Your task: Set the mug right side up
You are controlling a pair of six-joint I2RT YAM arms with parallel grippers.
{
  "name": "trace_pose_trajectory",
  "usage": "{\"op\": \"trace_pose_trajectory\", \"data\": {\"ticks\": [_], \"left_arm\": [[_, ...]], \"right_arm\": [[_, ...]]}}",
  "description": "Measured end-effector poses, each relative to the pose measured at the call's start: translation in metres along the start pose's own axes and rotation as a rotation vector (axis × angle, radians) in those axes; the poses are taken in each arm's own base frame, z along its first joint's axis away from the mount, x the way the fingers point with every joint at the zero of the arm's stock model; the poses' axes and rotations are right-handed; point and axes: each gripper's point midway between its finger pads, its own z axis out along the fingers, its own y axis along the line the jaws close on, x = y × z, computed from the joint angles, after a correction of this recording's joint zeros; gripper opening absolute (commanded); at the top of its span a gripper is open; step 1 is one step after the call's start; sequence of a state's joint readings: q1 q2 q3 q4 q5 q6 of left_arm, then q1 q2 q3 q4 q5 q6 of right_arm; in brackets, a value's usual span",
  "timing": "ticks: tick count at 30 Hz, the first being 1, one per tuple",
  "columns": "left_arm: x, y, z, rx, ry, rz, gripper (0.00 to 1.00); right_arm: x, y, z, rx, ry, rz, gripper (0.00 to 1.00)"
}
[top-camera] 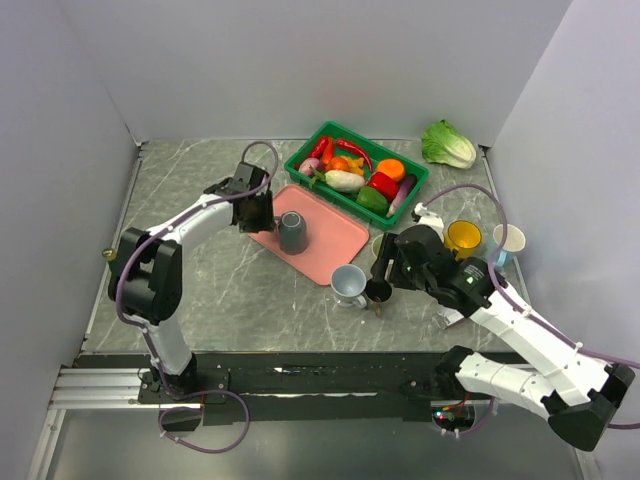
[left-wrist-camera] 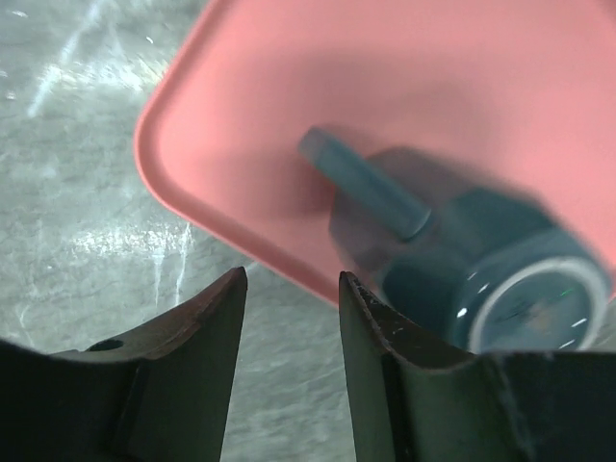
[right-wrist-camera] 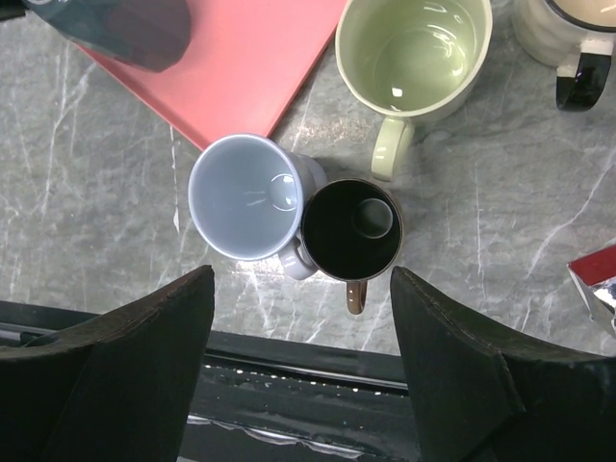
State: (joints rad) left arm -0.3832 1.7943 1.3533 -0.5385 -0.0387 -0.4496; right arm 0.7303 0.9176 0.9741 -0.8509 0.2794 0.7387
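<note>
Left gripper (left-wrist-camera: 293,279) just beside upside-down grey mug (left-wrist-camera: 452,241) on pink tray (left-wrist-camera: 241,106)

On my overhead feed a flat pink plastic tray (top-camera: 330,238) lies mid-way across the grey marble table (top-camera: 200,300). Just beyond it I see a green plastic basket (top-camera: 300,158) holding vegetables: a red chilli (top-camera: 352,150), an orange piece (top-camera: 390,168) and a green pepper (top-camera: 371,199) among them. A pale green lettuce head (top-camera: 447,145) lies apart in the far right corner.

Off the tray's near corner, a pale blue ceramic mug (right-wrist-camera: 243,197) and a dark brown mug (right-wrist-camera: 351,229) stand upright, touching. A light green mug (right-wrist-camera: 414,58) sits upright just beyond them. Further right I make out a yellow mug (top-camera: 462,238) and a white and light blue mug.
</note>
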Motion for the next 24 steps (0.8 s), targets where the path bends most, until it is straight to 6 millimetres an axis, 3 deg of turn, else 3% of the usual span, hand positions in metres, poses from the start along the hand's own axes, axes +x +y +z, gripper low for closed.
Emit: {"op": "trace_pose_trajectory", "data": {"ticks": [4, 7, 16, 24], "left_arm": [[0.025, 0.007, 0.002, 0.031, 0.036, 0.093, 0.57], [0.032, 0.007, 0.0, 0.068, 0.035, 0.162, 0.6], [0.003, -0.006, -0.001, 0.16, -0.093, 0.423, 0.66], [-0.001, -0.019, -0.003, 0.3, -0.126, 0.645, 0.74]], "right_arm": [[0.002, 0.0, 0.004, 0.01, 0.015, -0.01, 0.8], [0.004, 0.002, 0.006, 0.008, 0.024, -0.02, 0.8], [0.003, 0.009, 0.01, -0.01, 0.043, -0.045, 0.79], [0.001, 0.013, 0.007, -0.026, 0.044, -0.057, 0.79]]}}
